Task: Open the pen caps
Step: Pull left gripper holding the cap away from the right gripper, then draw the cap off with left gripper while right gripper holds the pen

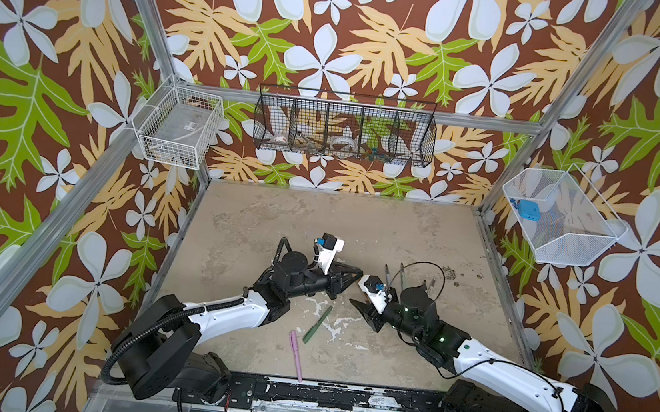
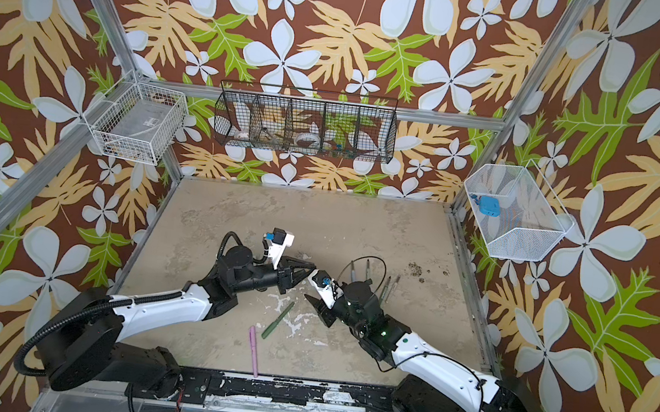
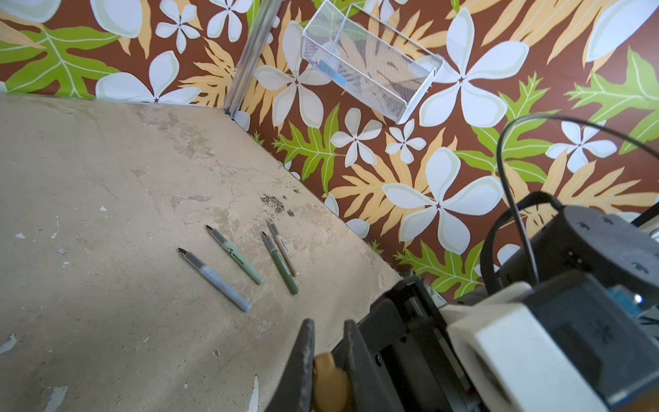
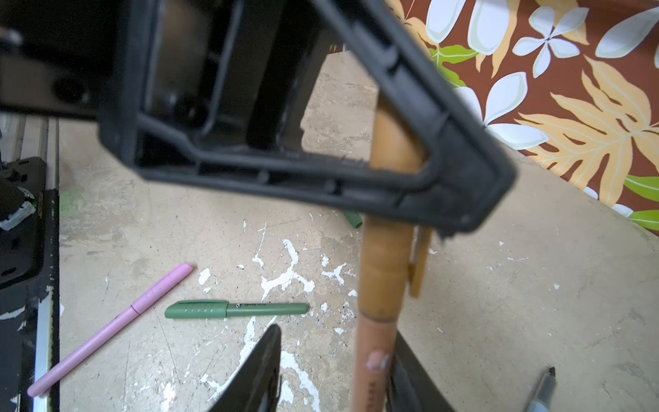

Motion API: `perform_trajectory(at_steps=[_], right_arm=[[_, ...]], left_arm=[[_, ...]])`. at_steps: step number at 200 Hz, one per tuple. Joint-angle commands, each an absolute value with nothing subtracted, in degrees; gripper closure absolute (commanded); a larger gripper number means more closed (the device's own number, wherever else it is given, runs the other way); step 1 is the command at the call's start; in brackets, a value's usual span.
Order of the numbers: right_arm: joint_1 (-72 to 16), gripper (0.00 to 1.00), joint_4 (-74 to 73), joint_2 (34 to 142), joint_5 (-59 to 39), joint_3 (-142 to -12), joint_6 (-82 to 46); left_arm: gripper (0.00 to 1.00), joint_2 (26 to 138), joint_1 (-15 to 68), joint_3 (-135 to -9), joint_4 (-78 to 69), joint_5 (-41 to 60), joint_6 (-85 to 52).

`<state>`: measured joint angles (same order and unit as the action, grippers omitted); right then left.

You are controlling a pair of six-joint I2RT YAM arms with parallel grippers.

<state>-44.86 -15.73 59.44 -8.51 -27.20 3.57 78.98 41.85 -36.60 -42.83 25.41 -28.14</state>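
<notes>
The brown pen cap (image 4: 383, 264) is being squeezed tight by the left pincer (image 3: 328, 330), up above the middle of the table (image 1: 318, 222). In the left wrist view, the round end of the cap is being pinched between the two black fingers (image 3: 303, 360). The cap is still on the brown pen (image 4: 374, 360), and the pale body is being pointed out from it toward the right pincer (image 4: 338, 342). The fingers of that pincer are being held apart around the pale body. A gap is being left on one side, so the pen is not being gripped there. In both top views the two pincers are being pointed at each other, tip near tip.

Two more pens are being left lying on the table near the front edge. One is a green pen (image 4: 267, 309) with its green cap (image 4: 196, 309) on. One is a pink pen (image 4: 89, 353) with its pink cap (image 4: 162, 285) on. They are near each other but apart.

Four bare pens (image 3: 237, 257) are being left lying side by side behind the right arm, with their dark tips showing.
</notes>
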Motion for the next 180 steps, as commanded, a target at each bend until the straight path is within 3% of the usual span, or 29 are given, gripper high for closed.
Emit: perform_trajectory(at_steps=[1,56,106,158,180], right_arm=[[-43.81,0.64,-17.93,58.67,-8.05,-26.97,2.15],[-43.33,1.0,-18.04,59.62,-8.61,-27.08,1.92],[-43.49,1.0,-15.71,63.39,-6.82,-29.26,1.86],[-54.13,1.0,-14.59,67.23,23.28,-31.58,3.22],[-54.15,1.0,-14.87,67.39,16.64,-31.44,3.92]], left_arm=[[1.0,79.48,42.27,-37.26,-41.49,24.23,-25.58],[1.0,80.55,42.36,-37.27,-42.81,25.09,-26.76],[1.0,78.59,42.28,-36.46,-44.47,21.72,-30.3],[1.0,75.27,39.51,-38.54,-42.64,12.43,-40.5],[1.0,73.72,35.93,-39.62,-42.89,12.69,-43.27]])
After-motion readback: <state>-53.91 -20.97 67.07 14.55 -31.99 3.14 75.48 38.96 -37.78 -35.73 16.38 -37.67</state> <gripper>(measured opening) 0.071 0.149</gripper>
